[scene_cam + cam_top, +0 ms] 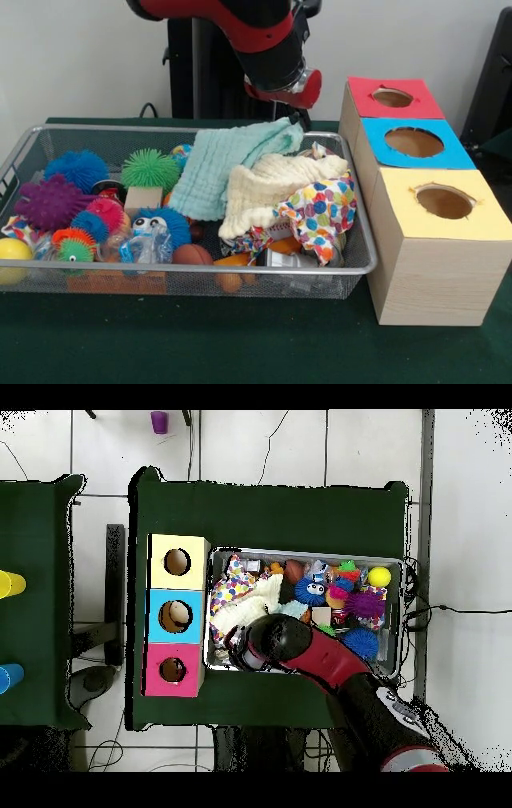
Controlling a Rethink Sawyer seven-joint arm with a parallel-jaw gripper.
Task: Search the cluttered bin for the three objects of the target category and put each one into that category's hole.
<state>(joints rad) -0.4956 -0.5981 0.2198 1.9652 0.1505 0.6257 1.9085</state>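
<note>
The bin (184,270) is a wire-mesh basket on the green table, also in the overhead view (300,552). It holds a mint cloth (224,164), a cream cloth (272,188), a polka-dot cloth (320,208), spiky balls and small toys. The hole (392,98) is in the red top of the farthest box, also in the overhead view (172,670). My gripper (298,120) hangs at the bin's far rim behind the mint cloth, mostly hidden. From overhead it (240,649) is over the bin corner nearest the red box.
A blue-topped box (414,142) and a yellow-topped box (444,202) stand in a row with the red one, right of the bin. Green (150,168), blue (78,168) and purple (50,202) spiky balls fill the bin's left half. Another green table (40,584) stands beside.
</note>
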